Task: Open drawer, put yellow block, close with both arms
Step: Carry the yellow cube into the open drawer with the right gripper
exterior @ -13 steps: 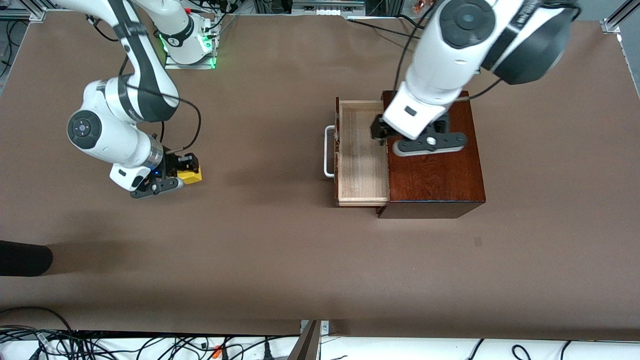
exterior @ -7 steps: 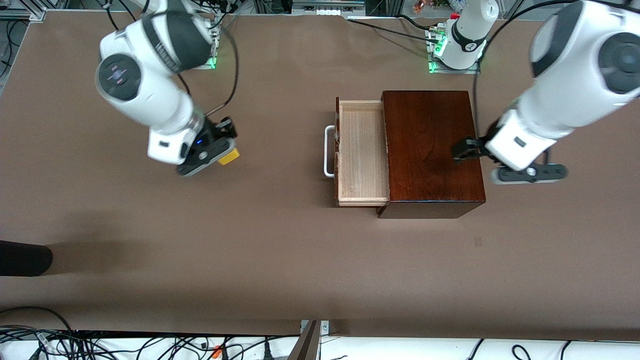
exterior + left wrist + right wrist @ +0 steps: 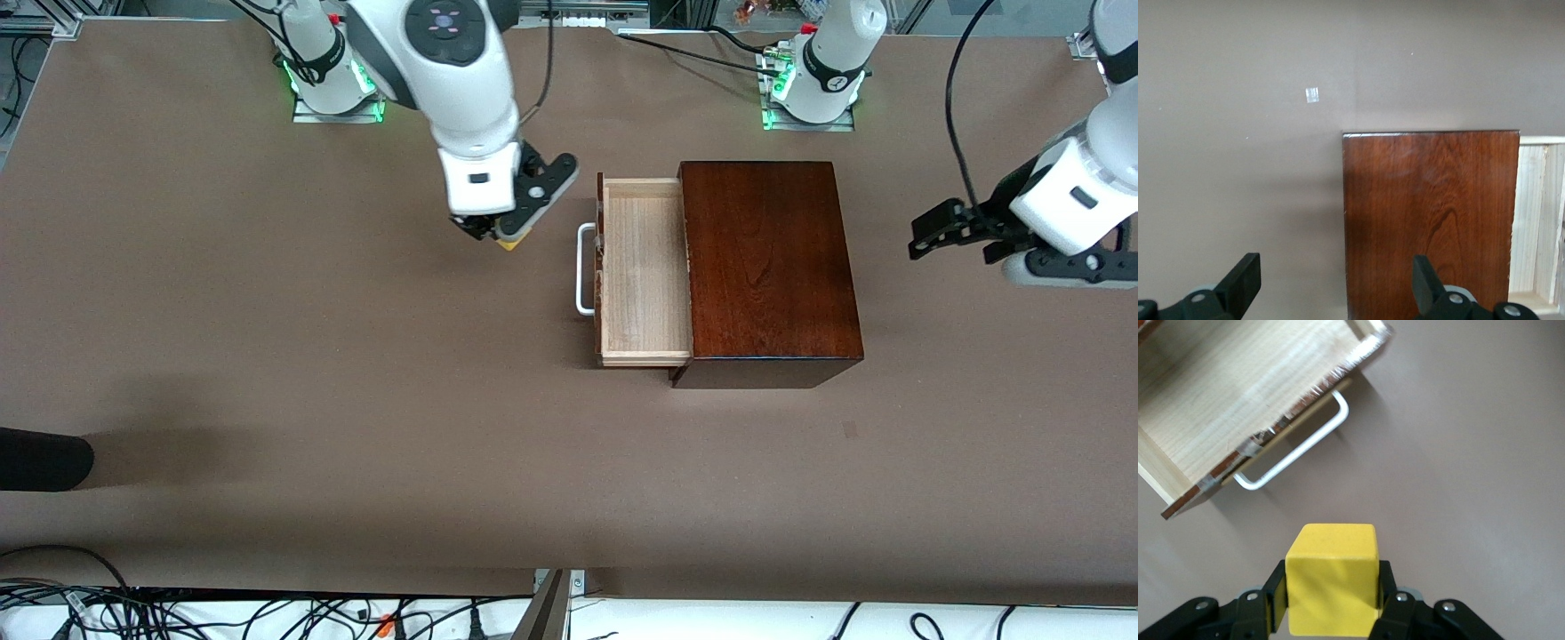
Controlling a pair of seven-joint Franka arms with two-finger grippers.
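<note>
The drawer stands pulled out of the dark mahogany box, its pale wood tray bare inside and its white handle toward the right arm's end of the table. My right gripper hangs over the table just beside the handle, shut on the yellow block. In the right wrist view the yellow block sits squarely between the fingers, with the drawer and handle ahead. My left gripper is open and holds nothing, over the table off the box's end nearest the left arm; the left wrist view shows the box.
A black object pokes in at the table's edge at the right arm's end. Cables run along the table's near edge. A small pale tape square lies on the brown tabletop. The arms' green-lit bases stand along the table's farthest edge.
The right arm lifted the yellow block off the table and carried it toward the drawer's handle. The left arm swung away from over the box to the left arm's end of the table.
</note>
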